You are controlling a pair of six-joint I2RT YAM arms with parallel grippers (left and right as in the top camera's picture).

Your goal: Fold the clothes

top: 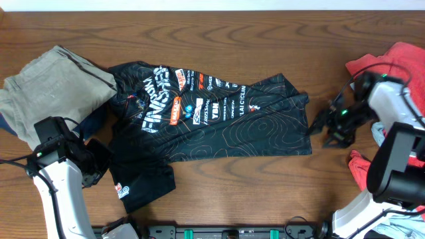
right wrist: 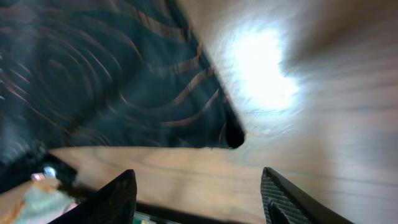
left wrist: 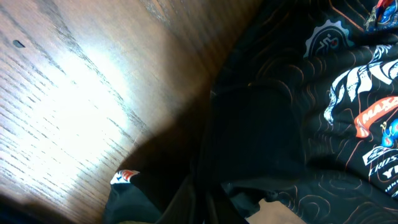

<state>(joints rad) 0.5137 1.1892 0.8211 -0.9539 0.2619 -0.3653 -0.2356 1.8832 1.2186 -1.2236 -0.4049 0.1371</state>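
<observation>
The black jersey [top: 219,116] with thin orange contour lines and white lettering lies spread across the middle of the table, its lower left part folded towards the front. My left gripper [top: 99,161] is at that lower left part. In the left wrist view its dark fingers [left wrist: 202,205] are closed together in the black fabric [left wrist: 267,124]. My right gripper [top: 327,126] is open and empty just off the jersey's right edge. In the right wrist view the fingers [right wrist: 199,199] hang over bare wood, a little short of the jersey's corner [right wrist: 231,135].
An olive-grey garment [top: 50,83] lies at the far left, over something blue. A red shirt [top: 398,60] lies at the far right behind the right arm, with more red cloth [top: 362,169] nearer the front. A pale cloth [right wrist: 37,199] shows low left in the right wrist view.
</observation>
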